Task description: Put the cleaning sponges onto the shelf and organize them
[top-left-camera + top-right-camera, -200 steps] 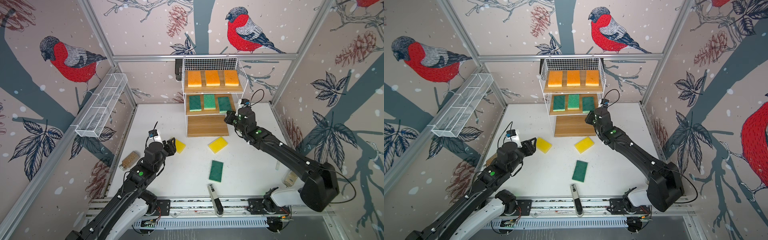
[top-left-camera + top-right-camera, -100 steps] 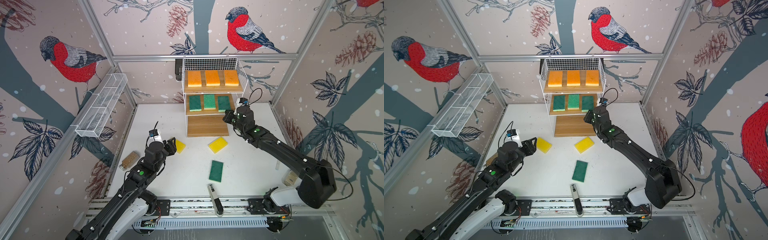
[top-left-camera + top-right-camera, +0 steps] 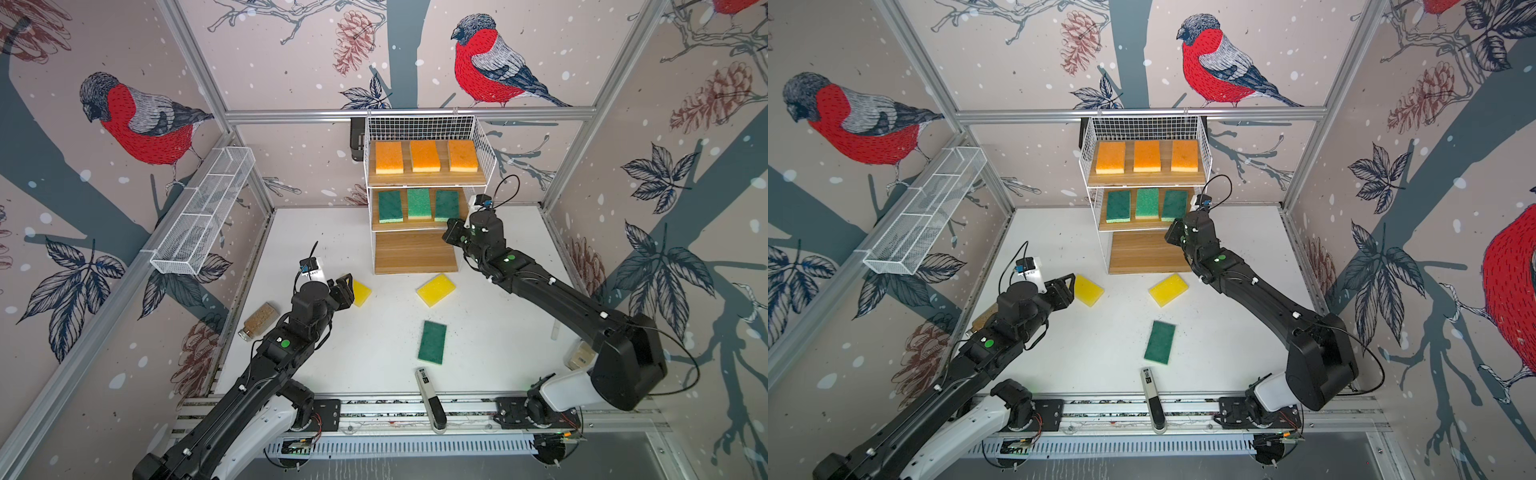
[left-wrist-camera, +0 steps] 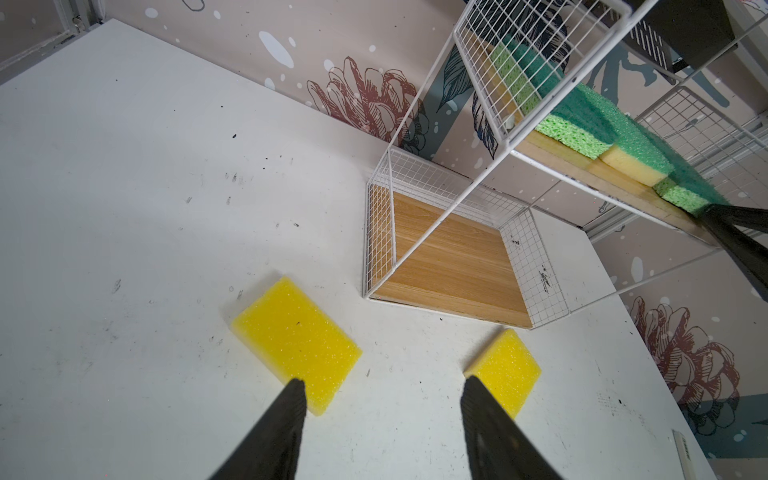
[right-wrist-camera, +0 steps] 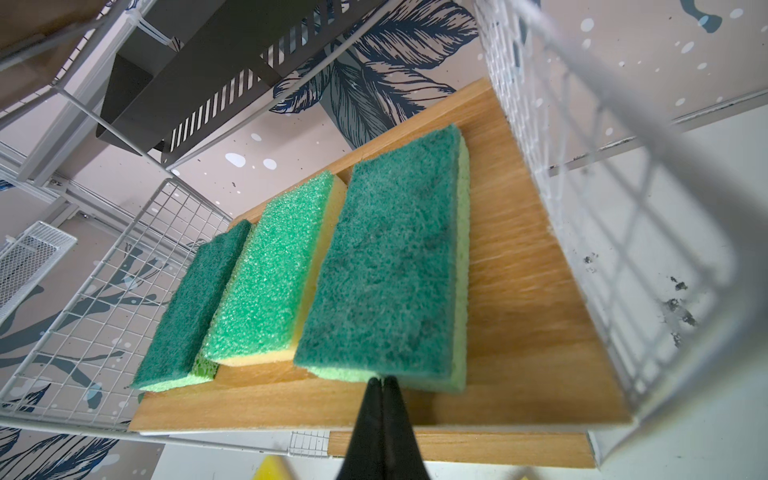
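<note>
Leftmost, a white mesh trough [image 3: 203, 212] hangs on the wall rail. At its 6 o'clock a jar of brownish grains [image 3: 258, 321] lies on the table [image 3: 374, 357], partly hidden by the left arm.

The left claw [image 4: 380, 386] is spread and holds nothing; it is well above the table. The nearer yellow sponge [image 3: 362, 292] lies just at its 3 o'clock, one end covered by the claw in a top view. In the wrist view one fingertip [image 4: 296, 388] overlaps that sponge's corner; they do not touch. The second yellow sponge [image 3: 436, 289] lies farther toward 3 o'clock and the loose green sponge [image 3: 432, 341] toward 4 o'clock, all in front of the shelf [image 3: 415, 253]. A slim white-and-black device [image 3: 428, 392] lies at the table's near edge.

Three orange sponges [image 3: 424, 156] sit on the top board and three green ones on the middle board. The right claw [image 5: 381, 380] is pressed together, gripping nothing. Its tips meet the near edge of the right-hand green sponge [image 5: 386, 266], which lies at its 12 o'clock. A small pale object [image 3: 579, 357] behind the right arm is too hidden to identify.

A second ago that green sponge sat skewed; it now lies parallel to its neighbours, and the right claw has shifted slightly toward 9 o'clock. The left claw and the table sponges are unmoved.
</note>
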Controlling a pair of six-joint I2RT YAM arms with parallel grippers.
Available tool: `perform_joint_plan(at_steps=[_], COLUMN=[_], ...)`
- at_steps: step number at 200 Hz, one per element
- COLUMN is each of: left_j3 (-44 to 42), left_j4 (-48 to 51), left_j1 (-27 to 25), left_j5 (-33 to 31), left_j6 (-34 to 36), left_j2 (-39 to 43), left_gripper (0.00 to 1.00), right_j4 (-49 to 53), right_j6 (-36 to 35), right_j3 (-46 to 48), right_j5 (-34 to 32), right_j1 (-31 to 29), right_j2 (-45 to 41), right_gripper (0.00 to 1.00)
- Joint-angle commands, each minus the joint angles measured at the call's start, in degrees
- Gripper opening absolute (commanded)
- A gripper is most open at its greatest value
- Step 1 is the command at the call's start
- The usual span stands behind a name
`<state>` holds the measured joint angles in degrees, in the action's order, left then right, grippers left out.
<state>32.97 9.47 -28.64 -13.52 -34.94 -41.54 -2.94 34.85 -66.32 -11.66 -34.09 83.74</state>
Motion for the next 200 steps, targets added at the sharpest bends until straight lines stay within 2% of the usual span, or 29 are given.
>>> perform_joint_plan(at_steps=[1,200], left_j3=[0.1,1.1], left_j4=[-2.3,-3.2], left_j1=[0.0,0.0], left_j5=[0.7,1.9], left_j6=[0.3,-0.3], left_j2=[-0.5,-2.8], left_gripper=[0.61,0.61], right_j4=[-1.6,0.6], right_j6=[0.2,0.4], right_j3=[-0.6,-1.3], right_j5=[-1.3,-6.4], right_j1=[0.0,0.5], right_j2=[0.2,1.2], right_gripper=[0.03,0.05])
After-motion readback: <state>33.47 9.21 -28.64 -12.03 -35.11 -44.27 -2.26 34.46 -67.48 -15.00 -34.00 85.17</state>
